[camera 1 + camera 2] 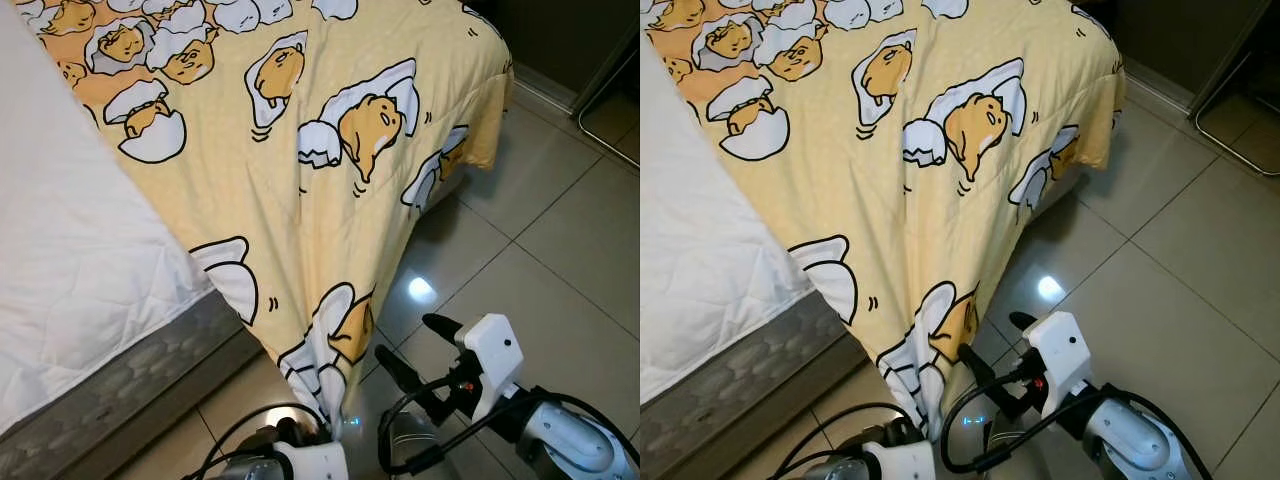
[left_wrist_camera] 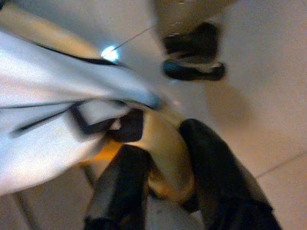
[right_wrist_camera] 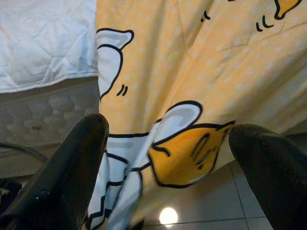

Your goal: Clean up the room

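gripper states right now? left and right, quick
Left gripper: shut on the corner of the yellow blanket, low by the floor.
Right gripper: open, holding nothing, beside the hanging blanket corner.

The blanket (image 1: pixel 300 190) is pale yellow with a faint dot print and cartoon yolk figures in orange-yellow, lying in white eggshells outlined in black. Beside the blanket, the mattress (image 1: pixel 70 250) is white and quilted, its side grey with a honeycomb pattern. The floor (image 1: pixel 560 240) below the blanket is glossy beige tile.
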{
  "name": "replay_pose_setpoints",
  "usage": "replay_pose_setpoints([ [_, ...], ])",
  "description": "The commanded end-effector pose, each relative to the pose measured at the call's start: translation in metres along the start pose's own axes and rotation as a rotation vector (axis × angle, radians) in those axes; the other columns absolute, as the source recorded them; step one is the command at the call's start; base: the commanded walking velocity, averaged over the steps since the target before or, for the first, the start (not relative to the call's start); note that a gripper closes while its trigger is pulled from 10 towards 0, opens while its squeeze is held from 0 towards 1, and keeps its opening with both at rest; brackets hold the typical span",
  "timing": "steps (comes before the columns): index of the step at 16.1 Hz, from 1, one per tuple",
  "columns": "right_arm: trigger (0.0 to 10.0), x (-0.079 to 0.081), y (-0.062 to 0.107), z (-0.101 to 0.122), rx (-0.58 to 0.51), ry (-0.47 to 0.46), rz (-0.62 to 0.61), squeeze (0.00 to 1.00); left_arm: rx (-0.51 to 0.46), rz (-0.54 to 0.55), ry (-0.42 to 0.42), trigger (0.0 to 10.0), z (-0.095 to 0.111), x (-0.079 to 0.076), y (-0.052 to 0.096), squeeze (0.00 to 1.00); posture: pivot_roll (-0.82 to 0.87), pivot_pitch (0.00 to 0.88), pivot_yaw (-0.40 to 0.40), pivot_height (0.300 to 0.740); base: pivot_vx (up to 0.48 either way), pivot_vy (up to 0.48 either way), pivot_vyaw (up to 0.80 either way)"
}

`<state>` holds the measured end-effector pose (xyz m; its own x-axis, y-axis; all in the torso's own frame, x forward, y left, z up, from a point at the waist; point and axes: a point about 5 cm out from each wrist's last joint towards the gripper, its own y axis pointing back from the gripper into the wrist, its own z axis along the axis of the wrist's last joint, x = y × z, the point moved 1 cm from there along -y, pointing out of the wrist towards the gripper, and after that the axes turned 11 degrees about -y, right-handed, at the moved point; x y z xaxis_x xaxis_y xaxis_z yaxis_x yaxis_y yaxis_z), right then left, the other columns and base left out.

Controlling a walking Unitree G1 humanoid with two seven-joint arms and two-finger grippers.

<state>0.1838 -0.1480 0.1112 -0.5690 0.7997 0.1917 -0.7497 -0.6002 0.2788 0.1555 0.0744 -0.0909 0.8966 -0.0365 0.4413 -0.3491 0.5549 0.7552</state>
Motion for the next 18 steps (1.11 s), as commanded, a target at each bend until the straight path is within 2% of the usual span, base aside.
replay_pose_setpoints([
  [1, 10.0, 0.002, 0.000, -0.003, 0.002, -0.015, 0.008, 0.00, 0.031, -0.126, -0.016, 10.0, -0.010, -0.029, 0.007, 1.00, -0.32, 0.243, 0.105, 0.740, 0.000, 0.000, 0.00],
  [3, 10.0, 0.001, -0.001, -0.004, 0.000, -0.015, 0.011, 0.00, 0.045, -0.182, -0.033, 10.0, -0.018, -0.037, 0.012, 1.00, -0.32, 0.239, 0.107, 0.740, 0.000, 0.000, 0.00],
  [7, 10.0, 0.001, -0.002, -0.003, -0.004, -0.014, 0.010, 0.00, 0.038, -0.164, 0.010, 10.0, -0.018, -0.035, 0.013, 1.00, -0.32, 0.234, 0.109, 0.740, 0.000, 0.000, 0.00],
  [8, 10.0, 0.000, -0.003, -0.003, -0.008, -0.013, 0.008, 0.00, 0.029, -0.076, 0.158, 10.0, -0.016, -0.026, 0.011, 1.00, -0.31, 0.225, 0.115, 0.740, 0.000, 0.000, 0.00],
  [9, 10.0, -0.001, -0.006, -0.002, -0.021, -0.011, 0.003, 0.00, 0.011, 0.122, 0.407, 10.0, -0.023, 0.000, 0.015, 0.00, -0.30, 0.204, 0.124, 0.740, 0.000, 0.000, 0.00],
  [10, 10.0, -0.002, -0.008, -0.002, -0.028, -0.010, 0.001, 0.00, 0.004, 0.227, 0.508, 10.0, -0.029, 0.014, 0.019, 0.00, -0.29, 0.198, 0.126, 0.740, 0.000, 0.000, 0.00],
  [11, 10.0, -0.004, -0.011, 0.000, -0.044, -0.007, -0.004, 0.00, -0.025, 0.377, 0.665, 10.0, -0.038, 0.036, 0.027, 0.00, -0.28, 0.179, 0.131, 0.740, 0.000, 0.000, 0.00],
  [12, 10.0, -0.005, -0.016, 0.002, -0.060, -0.005, -0.010, 0.00, -0.040, 0.506, 0.780, 10.0, -0.048, 0.054, 0.036, 0.00, -0.27, 0.149, 0.138, 0.740, 0.000, 0.000, 0.00],
  [13, 10.0, -0.009, -0.027, 0.006, -0.101, -0.008, -0.028, 0.00, -0.059, 0.723, 0.976, 10.0, -0.066, 0.086, 0.053, 0.00, -0.25, 0.101, 0.145, 0.740, 0.000, 0.000, 0.00],
  [14, 10.0, -0.012, -0.038, 0.011, -0.136, -0.017, -0.038, 0.00, -0.071, 0.870, 1.082, 10.0, -0.077, 0.109, 0.067, 0.00, -0.24, 0.070, 0.147, 0.740, 0.000, 0.000, 0.00],
  [16, 10.0, -0.013, -0.051, 0.015, -0.167, -0.016, -0.034, 0.00, -0.104, 0.990, 1.193, 10.0, -0.085, 0.133, 0.077, 0.00, -0.22, 0.000, 0.153, 0.740, 0.000, 0.000, 0.00],
  [17, 10.0, -0.014, -0.057, 0.016, -0.175, -0.016, -0.032, 0.00, -0.121, 1.021, 1.238, 10.0, -0.087, 0.140, 0.080, 0.00, -0.21, 0.000, 0.155, 0.740, 0.000, 0.000, 0.00],
  [18, 10.0, -0.019, -0.069, 0.018, -0.200, -0.018, -0.045, 0.00, -0.147, 1.110, 1.272, 10.0, -0.091, 0.157, 0.090, 0.00, -0.19, 0.000, 0.163, 0.740, 0.000, 0.000, 0.00],
])
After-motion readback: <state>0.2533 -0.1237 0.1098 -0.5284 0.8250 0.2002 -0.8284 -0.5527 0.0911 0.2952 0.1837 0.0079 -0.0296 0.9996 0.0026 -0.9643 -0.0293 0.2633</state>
